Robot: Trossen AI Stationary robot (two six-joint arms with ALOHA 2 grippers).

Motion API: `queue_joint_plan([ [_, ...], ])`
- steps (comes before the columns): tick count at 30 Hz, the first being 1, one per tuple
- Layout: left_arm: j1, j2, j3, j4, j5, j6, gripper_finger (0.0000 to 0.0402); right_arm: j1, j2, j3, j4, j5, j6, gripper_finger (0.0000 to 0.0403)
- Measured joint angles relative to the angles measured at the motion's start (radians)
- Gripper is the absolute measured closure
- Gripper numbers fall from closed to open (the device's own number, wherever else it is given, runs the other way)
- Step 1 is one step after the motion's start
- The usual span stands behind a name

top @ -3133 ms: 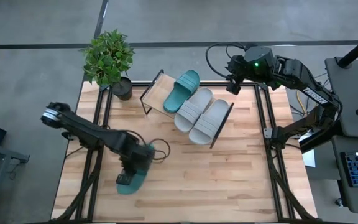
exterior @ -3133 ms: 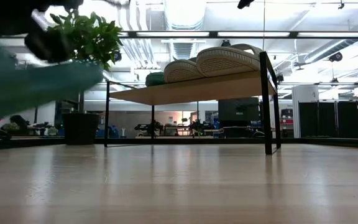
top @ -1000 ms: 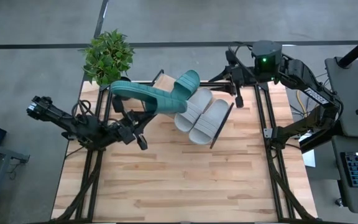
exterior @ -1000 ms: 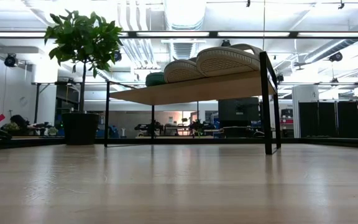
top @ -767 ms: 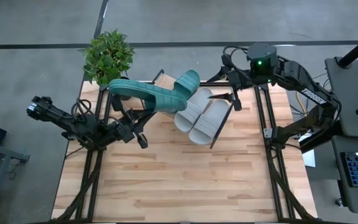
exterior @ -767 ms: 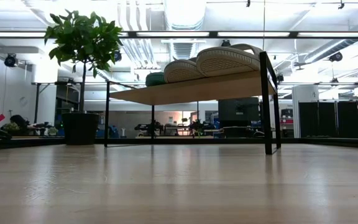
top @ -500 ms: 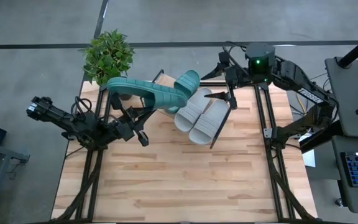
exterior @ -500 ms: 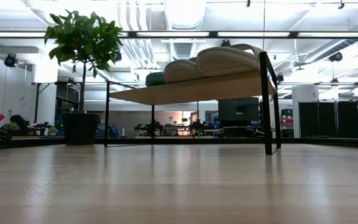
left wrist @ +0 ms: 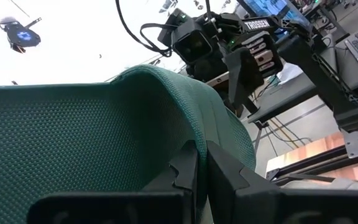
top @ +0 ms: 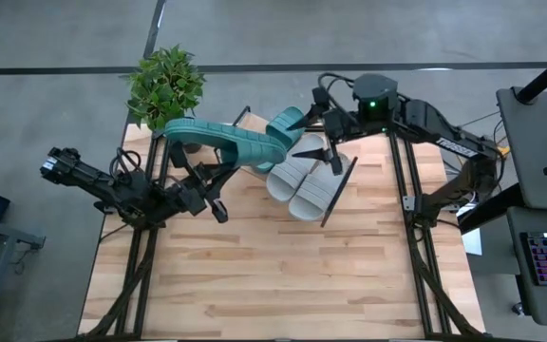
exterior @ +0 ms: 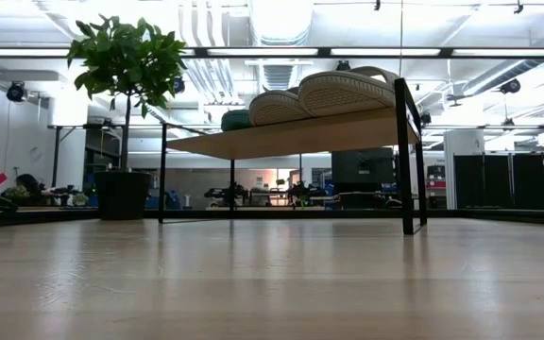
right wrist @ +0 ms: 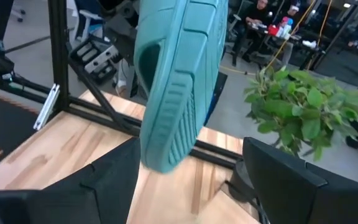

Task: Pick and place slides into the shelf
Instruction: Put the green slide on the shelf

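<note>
Since 0.5 s ago, the right gripper is reaching farther over the shelf, fingers spread wide and holding nothing. Left gripper is clamping 1 teal slide aloft above the shelf's empty end, beside 3 shelved slides.

Bright ceiling lights glare white in the low view. The tabletop shines close up and looks blurry. Shadows are soft.
</note>
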Motion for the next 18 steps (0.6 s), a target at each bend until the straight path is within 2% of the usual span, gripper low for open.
queue_joint_plan([
  [18, 0.032, 0.011, -0.007, 0.000, -0.003, 0.028, 0.0401, 0.018, 0.079, 0.000, 0.143, 0.001, 0.100, 0.0129],
])
